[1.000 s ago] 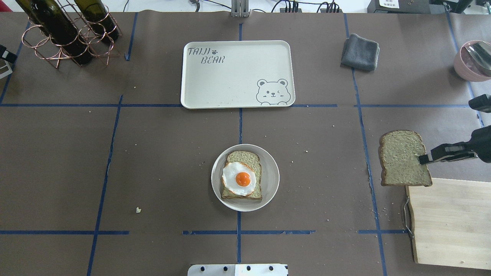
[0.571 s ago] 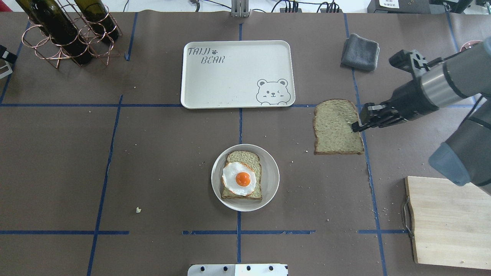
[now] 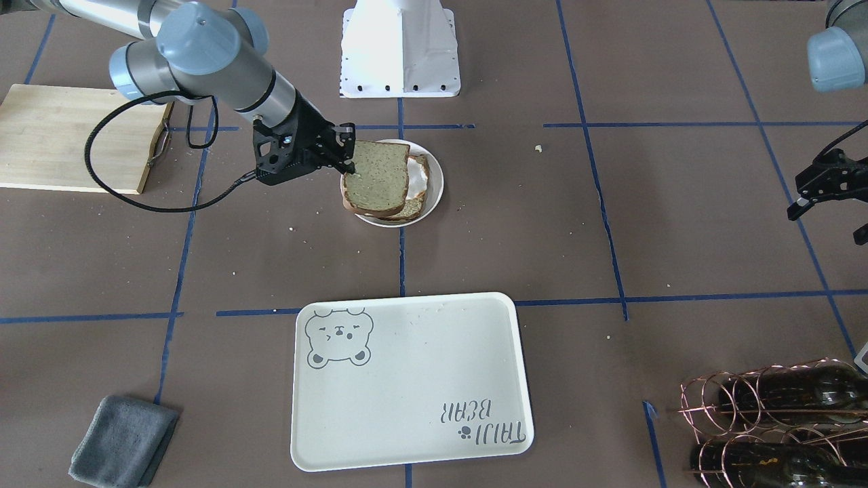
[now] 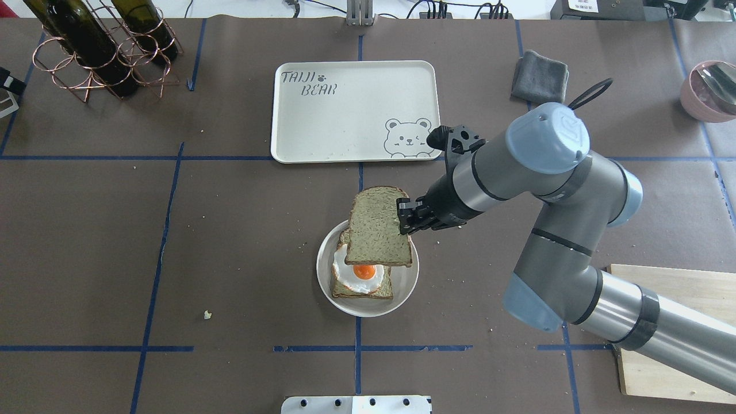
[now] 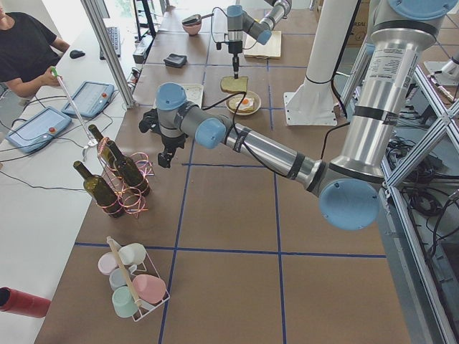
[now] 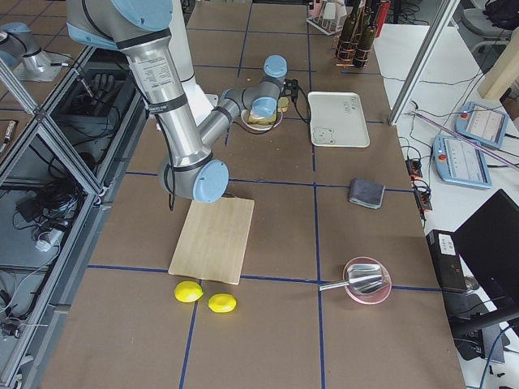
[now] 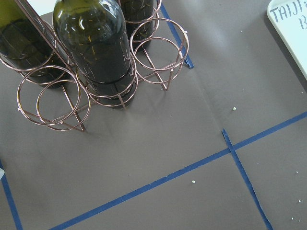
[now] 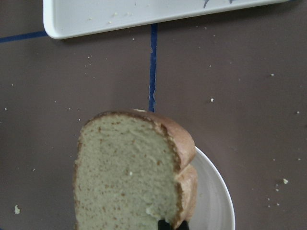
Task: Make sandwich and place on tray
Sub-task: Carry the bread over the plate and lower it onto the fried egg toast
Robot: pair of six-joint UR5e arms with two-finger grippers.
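Note:
A small round white plate holds a bread slice with a fried egg on it. My right gripper is shut on the edge of a second bread slice and holds it flat just above the egg, partly covering it. The same slice shows in the front view and the right wrist view. The cream tray with the bear drawing lies empty beyond the plate. My left gripper hovers by the bottle rack, open and empty.
A copper rack with wine bottles stands at the far left. A grey cloth and a pink bowl are at the far right. A wooden cutting board lies near right, with two lemons beside it.
My right arm has carried the bread slice from above the cutting board leftwards across the table to over the plate and egg. The left arm has not moved.

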